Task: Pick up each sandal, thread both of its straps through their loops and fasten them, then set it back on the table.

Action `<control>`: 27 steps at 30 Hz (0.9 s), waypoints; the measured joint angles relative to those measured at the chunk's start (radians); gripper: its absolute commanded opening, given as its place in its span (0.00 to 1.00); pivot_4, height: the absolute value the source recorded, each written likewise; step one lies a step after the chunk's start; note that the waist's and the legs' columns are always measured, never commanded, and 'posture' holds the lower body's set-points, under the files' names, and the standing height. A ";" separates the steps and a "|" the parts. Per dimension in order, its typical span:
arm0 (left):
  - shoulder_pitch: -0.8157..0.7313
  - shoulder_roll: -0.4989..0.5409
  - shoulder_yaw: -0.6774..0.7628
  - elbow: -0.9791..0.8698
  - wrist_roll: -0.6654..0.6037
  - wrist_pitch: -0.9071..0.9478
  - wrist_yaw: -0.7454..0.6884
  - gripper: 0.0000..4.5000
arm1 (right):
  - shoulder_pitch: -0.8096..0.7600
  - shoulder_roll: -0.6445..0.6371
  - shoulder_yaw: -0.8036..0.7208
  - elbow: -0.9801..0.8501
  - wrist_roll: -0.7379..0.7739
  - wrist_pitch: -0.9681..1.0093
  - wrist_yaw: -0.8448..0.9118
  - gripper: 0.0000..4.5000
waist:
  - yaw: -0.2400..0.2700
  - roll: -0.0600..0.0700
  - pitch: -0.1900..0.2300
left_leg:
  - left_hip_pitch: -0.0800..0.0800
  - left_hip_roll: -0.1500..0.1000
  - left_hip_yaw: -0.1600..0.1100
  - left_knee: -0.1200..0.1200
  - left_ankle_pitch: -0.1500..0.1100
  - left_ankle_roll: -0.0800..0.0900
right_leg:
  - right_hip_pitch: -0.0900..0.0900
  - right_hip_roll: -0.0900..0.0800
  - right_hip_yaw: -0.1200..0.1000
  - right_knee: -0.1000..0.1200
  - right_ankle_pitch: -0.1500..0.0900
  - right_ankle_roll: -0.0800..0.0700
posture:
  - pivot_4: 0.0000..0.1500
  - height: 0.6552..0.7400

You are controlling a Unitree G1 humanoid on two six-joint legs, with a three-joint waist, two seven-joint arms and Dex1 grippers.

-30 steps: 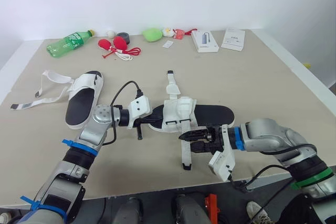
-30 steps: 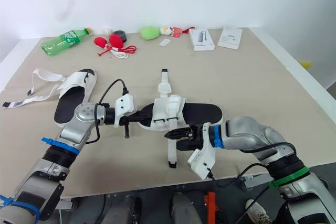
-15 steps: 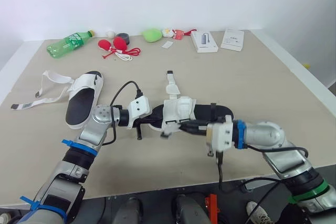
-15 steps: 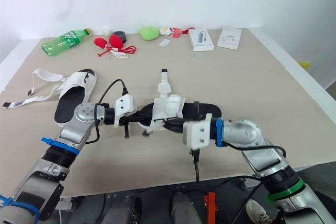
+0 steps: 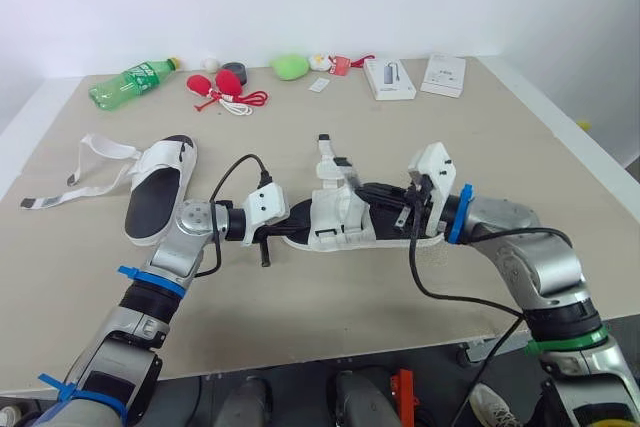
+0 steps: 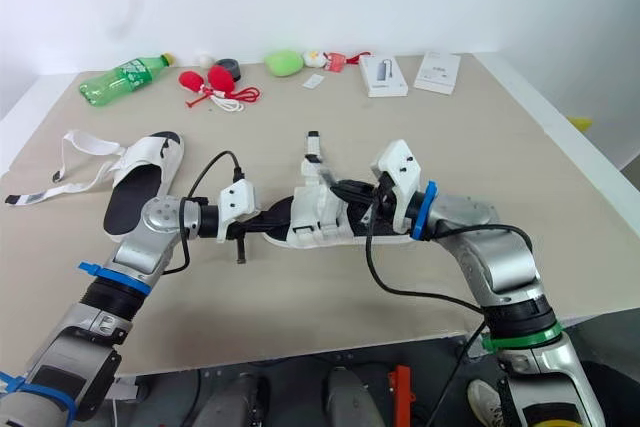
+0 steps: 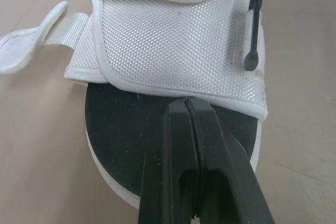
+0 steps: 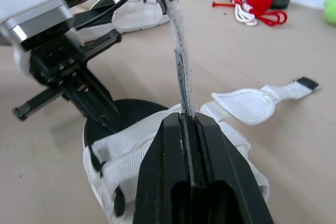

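A white sandal with a black sole (image 5: pixel 398 217) lies mid-table. My left gripper (image 5: pixel 288 231) is shut over the sole's left end, and its closed fingers (image 7: pixel 202 129) rest on the black sole just below the white mesh upper (image 7: pixel 173 40). My right gripper (image 5: pixel 362 188) hovers over the upper, shut on a white strap (image 8: pixel 180 61) that rises straight from its tips (image 8: pixel 188 120). Another strap (image 5: pixel 325 154) lies flat on the far side. A second sandal (image 5: pixel 160 187) rests at the left with loose straps (image 5: pixel 90 162).
Along the far edge lie a green bottle (image 5: pixel 130 80), red items with a cord (image 5: pixel 225 87), a green lump (image 5: pixel 290 66) and two white boxes (image 5: pixel 390 77) (image 5: pixel 444 74). The table's right edge (image 5: pixel 575 137) runs close to my right arm.
My right gripper has swung from the near side of the sandal up over its upper, carrying the strap that hung toward the front edge. The left gripper kept its place.
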 measured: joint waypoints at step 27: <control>0.008 -0.003 0.001 -0.022 -0.002 0.020 0.008 0.00 | -0.112 0.076 -0.007 0.172 -0.047 0.183 0.017 0.15 | -0.001 0.000 0.000 | 0.000 0.000 0.000 0.000 0.000 0.000 | 0.000 0.000 0.000 0.000 0.000 0.000 | 1.00 1.00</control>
